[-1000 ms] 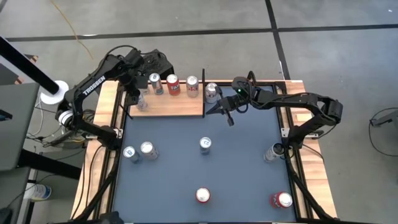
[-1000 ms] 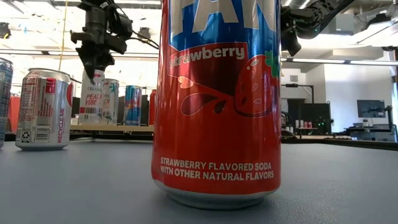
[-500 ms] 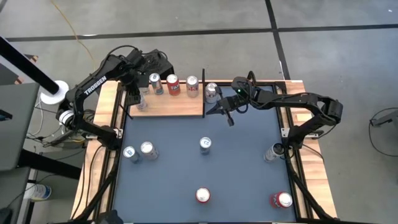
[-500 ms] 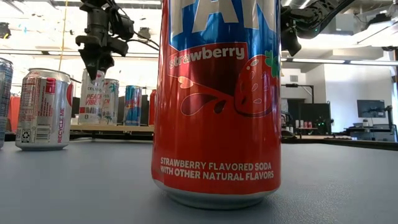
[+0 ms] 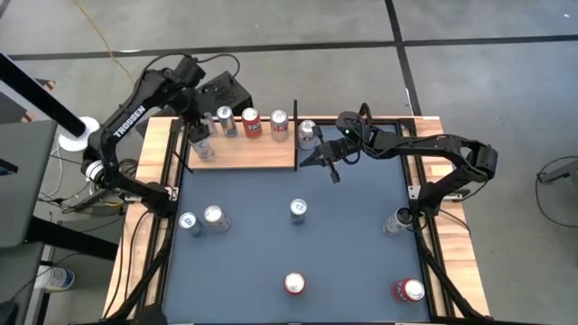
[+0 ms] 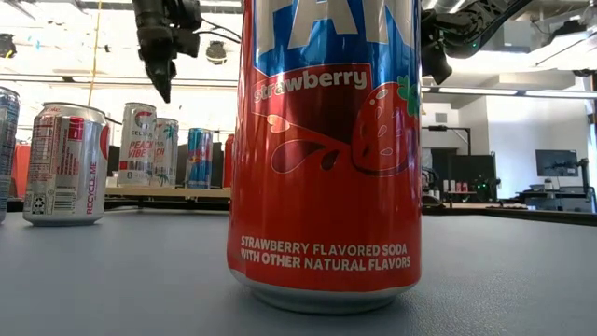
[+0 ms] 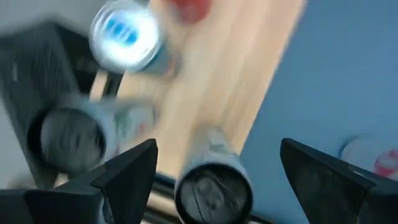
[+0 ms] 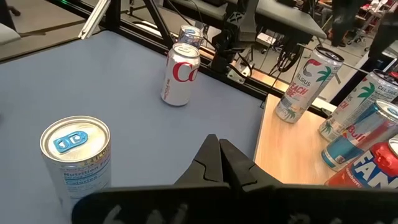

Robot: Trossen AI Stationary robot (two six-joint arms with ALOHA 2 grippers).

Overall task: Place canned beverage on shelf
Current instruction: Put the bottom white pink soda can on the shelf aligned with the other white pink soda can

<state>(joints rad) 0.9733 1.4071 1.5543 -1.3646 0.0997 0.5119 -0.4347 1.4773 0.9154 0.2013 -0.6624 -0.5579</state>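
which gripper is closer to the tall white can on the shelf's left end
Left. The left gripper hangs open just above the white can; the right gripper is shut past the shelf's other end.

Floor (image 5: pixel 298 23): grey concrete, marked by dark seam lines, one running across behind the counter and one running diagonally away from it. A thin yellow cable (image 5: pixel 95 27) trails over the floor at the far left. A black pole (image 5: pixel 36 95) with a pale round fitting stands at the left side, next to a grey cabinet surface (image 5: pixel 23 181). Cables and a small white roll lie low on the left (partly cut off by the frame edge). At table height, the room beyond is bright, with a white wall (image 6: pixel 536 121), ceiling beams and light strips (image 6: pixel 485 91). A dark monitor (image 6: pixel 557 163) and cluttered desks (image 6: pixel 550 198) stand at the right rear.
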